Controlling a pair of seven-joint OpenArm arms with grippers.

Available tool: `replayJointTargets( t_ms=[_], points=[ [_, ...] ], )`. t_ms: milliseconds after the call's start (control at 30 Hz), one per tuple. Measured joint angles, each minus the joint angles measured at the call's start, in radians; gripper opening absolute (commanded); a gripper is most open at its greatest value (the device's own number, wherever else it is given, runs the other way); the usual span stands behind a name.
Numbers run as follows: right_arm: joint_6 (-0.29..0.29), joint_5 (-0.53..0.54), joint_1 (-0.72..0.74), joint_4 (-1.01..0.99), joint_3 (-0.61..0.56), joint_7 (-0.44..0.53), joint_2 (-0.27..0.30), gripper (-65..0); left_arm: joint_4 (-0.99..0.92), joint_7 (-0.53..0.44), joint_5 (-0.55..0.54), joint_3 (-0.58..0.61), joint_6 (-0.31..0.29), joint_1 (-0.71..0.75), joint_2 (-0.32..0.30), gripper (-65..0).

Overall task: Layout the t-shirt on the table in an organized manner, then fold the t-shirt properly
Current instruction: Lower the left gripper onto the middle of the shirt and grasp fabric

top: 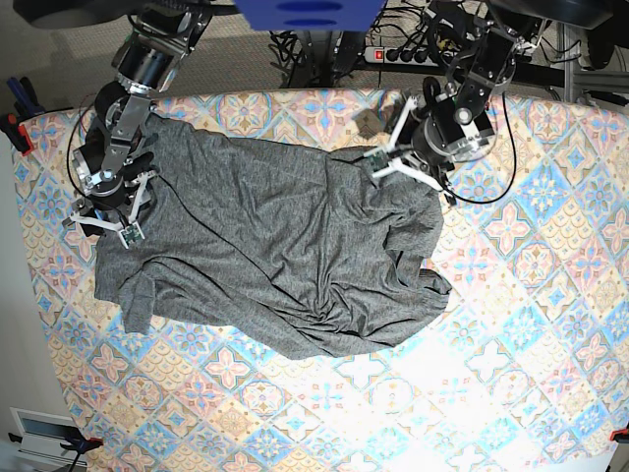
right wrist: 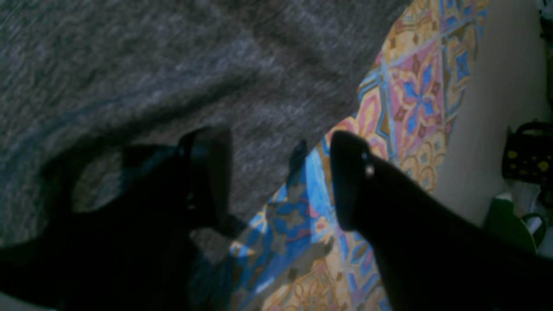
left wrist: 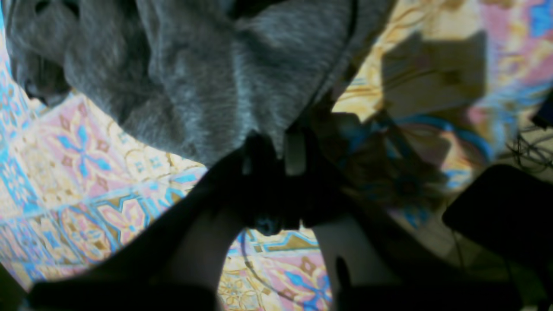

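From my remote seat I saw a beige floor [top: 20, 295] left of the worktop, a white power strip [top: 398, 56] amid black cables [top: 305, 44] behind it, and a blue panel [top: 310, 12] at top. Light was bright, even.

Heathered dark-grey jersey t-shirt [top: 275, 265], plain, without print. Cloth-covered tabletop [top: 531, 324] tiled in pastel blue, pink and cream diamonds with floral medallions. Black arms with white brackets. Solid blue panel [top: 310, 12] at the far edge.
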Motion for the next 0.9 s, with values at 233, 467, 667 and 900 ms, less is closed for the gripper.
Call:
replayJointTargets(
  t_ms=[233, 467, 667, 900],
  points=[
    [0.000, 0.000, 0.000, 0.000, 0.000, -0.001, 0.000, -30.1, 0.004, 0.021, -0.062, 0.026, 0.001, -0.037, 0.058, -57.2],
    [0.000, 0.004, -0.001, 0.000, 0.000, 0.000, 0.000, -30.1, 0.006, 0.167, -0.241, 0.082, 0.001, -0.163, 0.204, -57.2],
    [-0.001, 0.004, -0.008, 0.000, 0.000, -0.002, 0.000, -30.1, 0.011, 0.236, -0.354, 0.093, 0.001, -0.260, 0.307, -57.1],
    [-0.009, 0.008, -0.023, -0.004, 0.000, 0.018, 0.001, -30.1, 0.011, 0.234, -0.446, 0.094, 0.001, -0.296, 0.370, -57.1]
  ],
)
